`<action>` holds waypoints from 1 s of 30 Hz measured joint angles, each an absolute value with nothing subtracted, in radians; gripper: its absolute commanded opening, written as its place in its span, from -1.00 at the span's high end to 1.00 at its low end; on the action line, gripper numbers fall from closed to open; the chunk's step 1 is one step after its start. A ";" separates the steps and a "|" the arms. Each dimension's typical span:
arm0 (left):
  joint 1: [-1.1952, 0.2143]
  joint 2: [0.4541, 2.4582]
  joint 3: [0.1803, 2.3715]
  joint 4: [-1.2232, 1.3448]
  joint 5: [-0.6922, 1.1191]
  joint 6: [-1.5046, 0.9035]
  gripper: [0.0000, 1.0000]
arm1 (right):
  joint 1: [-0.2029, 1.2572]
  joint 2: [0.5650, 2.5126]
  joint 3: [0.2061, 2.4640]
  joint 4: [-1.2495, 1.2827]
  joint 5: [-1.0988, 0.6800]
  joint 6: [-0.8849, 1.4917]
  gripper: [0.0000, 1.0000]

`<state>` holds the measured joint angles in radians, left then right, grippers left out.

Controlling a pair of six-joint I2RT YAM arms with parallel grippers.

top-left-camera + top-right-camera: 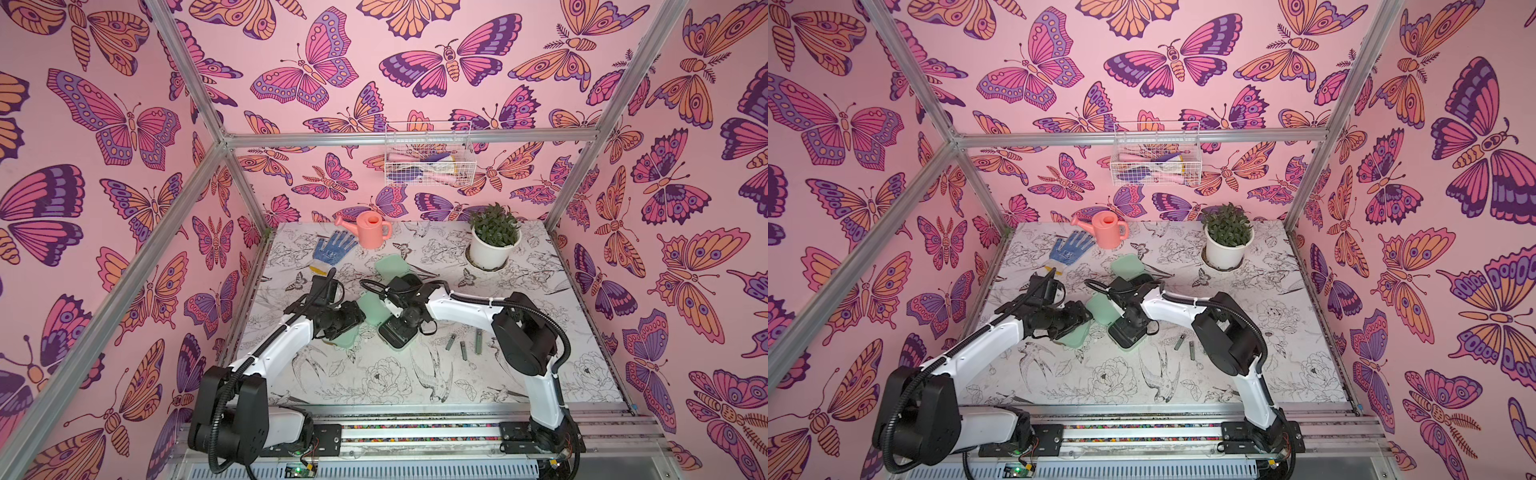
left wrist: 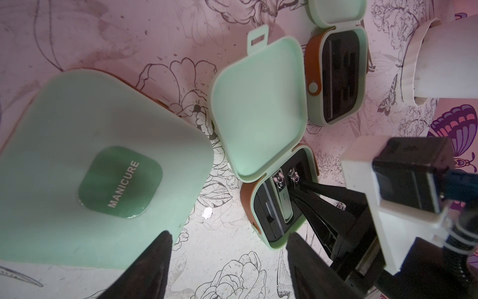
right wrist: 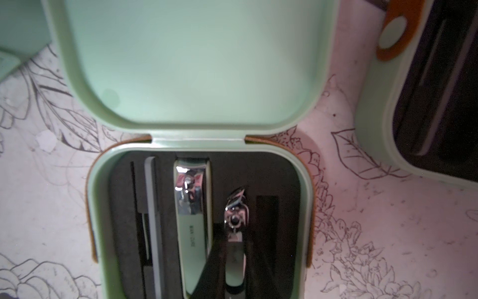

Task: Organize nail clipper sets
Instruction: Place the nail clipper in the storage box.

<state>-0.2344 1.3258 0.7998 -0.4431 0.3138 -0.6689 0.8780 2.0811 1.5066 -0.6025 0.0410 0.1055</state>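
Here, the clipper [image 3: 234, 214] lies within the right pincer [image 3: 234, 248].

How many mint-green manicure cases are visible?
3. A closed case beside the left gripper; an open case where the right gripper holds a nail clipper; another open case farther back. None seems hidden.

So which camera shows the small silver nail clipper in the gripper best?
The right wrist view: the small silver nail clipper sits close and central, pinched by the right gripper inside the open mint-green plastic case. The left wrist view shows it small; in both top views the arm covers it.
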 measured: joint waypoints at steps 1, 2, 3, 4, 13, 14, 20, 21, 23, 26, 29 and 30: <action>-0.234 1.326 0.800 -0.443 0.314 -0.669 -0.44 | 0.878 2.082 1.507 -0.607 0.043 0.107 0.90; -0.234 1.326 0.800 -0.443 0.314 -0.667 -0.44 | 0.878 2.083 1.507 -0.612 0.045 0.108 0.90; -0.234 1.326 0.799 -0.443 0.314 -0.665 -0.44 | 0.878 2.084 1.507 -0.616 0.047 0.108 0.90; -0.234 1.326 0.800 -0.443 0.314 -0.665 -0.44 | 0.878 2.085 1.507 -0.619 0.049 0.108 0.90; -0.234 1.326 0.800 -0.443 0.314 -0.662 -0.44 | 0.880 2.110 1.548 -0.662 0.056 0.119 0.84; -0.234 1.326 0.800 -0.443 0.314 -0.662 -0.44 | 0.880 2.111 1.550 -0.665 0.056 0.121 0.81; -0.234 1.326 0.800 -0.443 0.314 -0.662 -0.44 | 0.880 2.112 1.555 -0.671 0.058 0.131 0.70; -0.234 1.326 0.800 -0.443 0.314 -0.662 -0.44 | 0.881 2.112 1.556 -0.672 0.059 0.132 0.69; -0.234 1.326 0.800 -0.443 0.315 -0.662 -0.44 | 0.881 2.112 1.558 -0.674 0.061 0.134 0.66; -0.234 1.326 0.800 -0.443 0.315 -0.662 -0.44 | 0.881 2.112 1.561 -0.680 0.070 0.136 0.62; -0.234 1.326 0.800 -0.443 0.315 -0.662 -0.44 | 0.881 2.112 1.565 -0.687 0.082 0.139 0.61; -0.234 1.326 0.800 -0.443 0.315 -0.662 -0.44 | 0.881 2.112 1.568 -0.691 0.085 0.142 0.61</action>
<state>-0.2340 1.3262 0.7998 -0.4431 0.3145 -0.6621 0.8806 2.1120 1.5684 -0.6907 0.0849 0.1421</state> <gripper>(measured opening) 0.719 0.193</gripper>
